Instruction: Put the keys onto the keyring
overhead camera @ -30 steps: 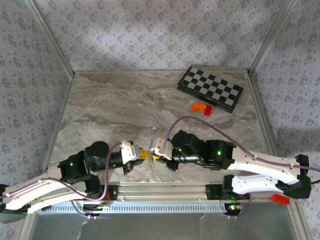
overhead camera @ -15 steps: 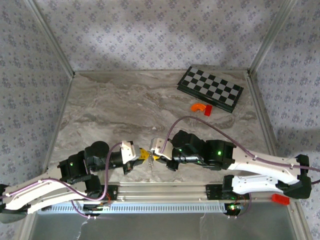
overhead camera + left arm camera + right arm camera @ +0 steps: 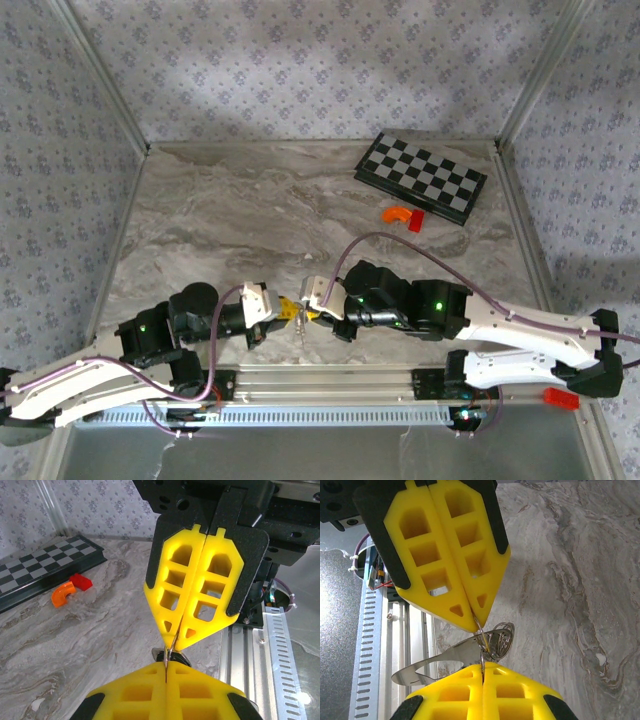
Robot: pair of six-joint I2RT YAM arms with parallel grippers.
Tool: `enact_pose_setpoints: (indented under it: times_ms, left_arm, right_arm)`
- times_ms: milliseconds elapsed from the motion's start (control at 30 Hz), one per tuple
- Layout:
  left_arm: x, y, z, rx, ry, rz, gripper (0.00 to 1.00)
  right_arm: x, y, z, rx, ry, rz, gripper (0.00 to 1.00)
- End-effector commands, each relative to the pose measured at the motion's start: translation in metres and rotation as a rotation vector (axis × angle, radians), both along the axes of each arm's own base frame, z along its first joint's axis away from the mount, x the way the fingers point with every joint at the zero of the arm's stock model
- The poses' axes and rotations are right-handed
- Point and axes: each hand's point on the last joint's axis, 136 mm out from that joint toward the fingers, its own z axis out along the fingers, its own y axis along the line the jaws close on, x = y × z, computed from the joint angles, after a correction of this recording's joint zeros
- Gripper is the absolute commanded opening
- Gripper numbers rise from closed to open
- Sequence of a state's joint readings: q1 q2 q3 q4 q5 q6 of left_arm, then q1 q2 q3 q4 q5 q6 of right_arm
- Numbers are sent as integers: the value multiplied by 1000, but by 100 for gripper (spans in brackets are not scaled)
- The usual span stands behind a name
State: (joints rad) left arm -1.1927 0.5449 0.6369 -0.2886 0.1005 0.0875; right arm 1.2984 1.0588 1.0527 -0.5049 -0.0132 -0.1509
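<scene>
Keyring (image 3: 501,636): small silvery wire coil, held up off the table between two gripper tips that meet nose to nose, at the near edge just beyond the rail.
Flat metal piece (image 3: 437,662): pale thin blade with a hooked end, joined to the coil's cluster and sticking out sideways toward the rail; whether a key, cannot tell.
Left gripper (image 3: 472,622): yellow fingers pressed together, a thin wire of the keyring caught at the very tip.
Right gripper (image 3: 483,666): yellow fingers pressed together too, a sliver of metal in the seam; which piece of the cluster is pinched, cannot tell.
Arms: both stretched low along the near edge and pointing inward at each other, left from the left, right from the right.
Rail (image 3: 330,380): silver slotted bar under the meeting point.
Table (image 3: 250,210): grey marbled top.
Chessboard (image 3: 420,178): folded, black and white, far right corner, well apart from the grippers.
Orange piece (image 3: 397,213): curved plastic, just in front of the chessboard.
Red block (image 3: 415,222): small, touching or just beside the orange piece.
Walls: pale patterned paper on three sides.
</scene>
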Motion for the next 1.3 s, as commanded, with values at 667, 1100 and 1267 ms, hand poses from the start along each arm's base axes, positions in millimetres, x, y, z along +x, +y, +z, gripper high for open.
enact_pose_setpoints:
  times_ms: [667, 1100, 1267]
  left_arm:
    - [-3, 0, 18, -44, -36, -15, 0]
    - [-3, 0, 18, -44, -38, -14, 0]
    - [-3, -1, 18, -44, -38, -14, 0]
  right_arm:
    - [5, -7, 1, -10, -13, -26, 0]
    - [7, -7, 1, -12, -22, -31, 0]
    - [6, -7, 3, -6, -23, -27, 0]
